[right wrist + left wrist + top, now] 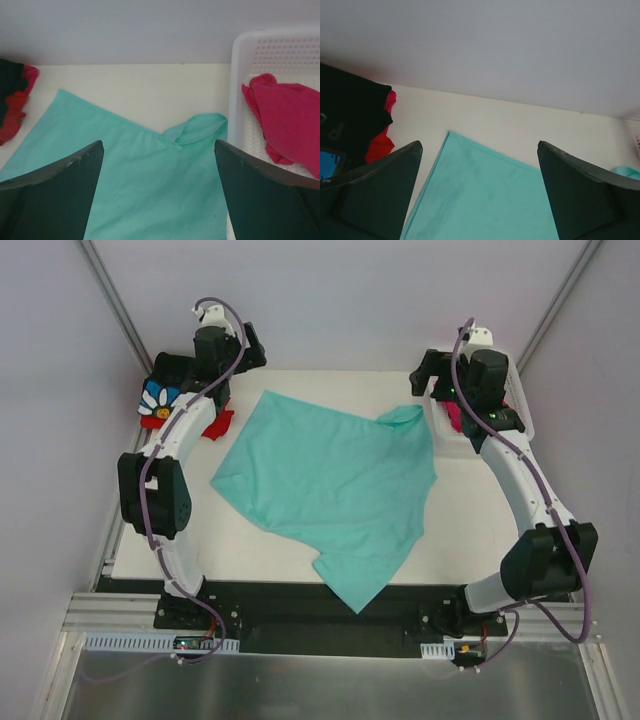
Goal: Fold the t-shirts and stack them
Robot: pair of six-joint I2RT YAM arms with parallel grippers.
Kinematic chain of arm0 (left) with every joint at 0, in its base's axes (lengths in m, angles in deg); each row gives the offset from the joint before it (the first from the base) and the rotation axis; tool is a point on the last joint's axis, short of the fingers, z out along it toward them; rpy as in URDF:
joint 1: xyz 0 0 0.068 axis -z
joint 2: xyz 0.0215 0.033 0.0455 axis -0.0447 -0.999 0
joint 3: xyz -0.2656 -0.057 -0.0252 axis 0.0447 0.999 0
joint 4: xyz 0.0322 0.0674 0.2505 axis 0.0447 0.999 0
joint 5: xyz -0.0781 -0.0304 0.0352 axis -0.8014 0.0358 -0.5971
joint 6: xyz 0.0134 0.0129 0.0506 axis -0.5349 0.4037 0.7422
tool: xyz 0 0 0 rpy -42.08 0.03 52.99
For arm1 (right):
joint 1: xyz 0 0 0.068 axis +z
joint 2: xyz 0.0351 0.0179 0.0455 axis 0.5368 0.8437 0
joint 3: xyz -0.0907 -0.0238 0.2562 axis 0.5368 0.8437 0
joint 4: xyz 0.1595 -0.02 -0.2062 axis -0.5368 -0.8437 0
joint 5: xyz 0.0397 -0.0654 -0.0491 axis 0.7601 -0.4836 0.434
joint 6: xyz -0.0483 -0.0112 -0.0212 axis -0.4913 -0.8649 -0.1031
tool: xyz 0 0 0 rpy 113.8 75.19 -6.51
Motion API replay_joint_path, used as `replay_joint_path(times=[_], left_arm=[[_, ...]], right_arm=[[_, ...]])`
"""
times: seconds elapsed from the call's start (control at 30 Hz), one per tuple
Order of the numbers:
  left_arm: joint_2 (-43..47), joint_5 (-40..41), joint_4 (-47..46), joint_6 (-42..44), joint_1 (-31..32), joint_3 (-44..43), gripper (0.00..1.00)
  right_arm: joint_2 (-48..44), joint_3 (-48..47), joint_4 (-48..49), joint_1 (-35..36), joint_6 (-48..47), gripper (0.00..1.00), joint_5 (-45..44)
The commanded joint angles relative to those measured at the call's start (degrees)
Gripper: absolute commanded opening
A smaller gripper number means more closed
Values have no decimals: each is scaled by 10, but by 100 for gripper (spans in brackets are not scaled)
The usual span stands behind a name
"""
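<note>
A mint-teal t-shirt (335,485) lies spread out and crumpled across the middle of the table, with one end hanging over the near edge. My left gripper (225,355) hovers open above the shirt's far left corner (485,195), and nothing is between its fingers (385,185). My right gripper (450,385) is open over the shirt's far right sleeve (200,130) and holds nothing. A black t-shirt with a white daisy on blue (160,395) and a red t-shirt (215,425) are bunched at the far left. A magenta-pink t-shirt (290,120) lies in the basket.
A white lattice basket (280,50) stands at the far right, touching the teal sleeve and mostly hidden under the right arm in the top view. Grey walls enclose the table on three sides. A black strip with both arm bases runs along the near edge.
</note>
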Motion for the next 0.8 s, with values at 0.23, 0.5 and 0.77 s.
replay_joint_path(times=[0.23, 0.5, 0.77], left_arm=[[232, 11, 3, -17, 68, 189, 99], [278, -106, 138, -41, 111, 265, 99], [173, -170, 334, -49, 80, 209, 99]], right_arm=[[-120, 29, -89, 21, 48, 96, 121], [-132, 65, -269, 75, 79, 96, 138], [-128, 132, -350, 82, 88, 96, 60]])
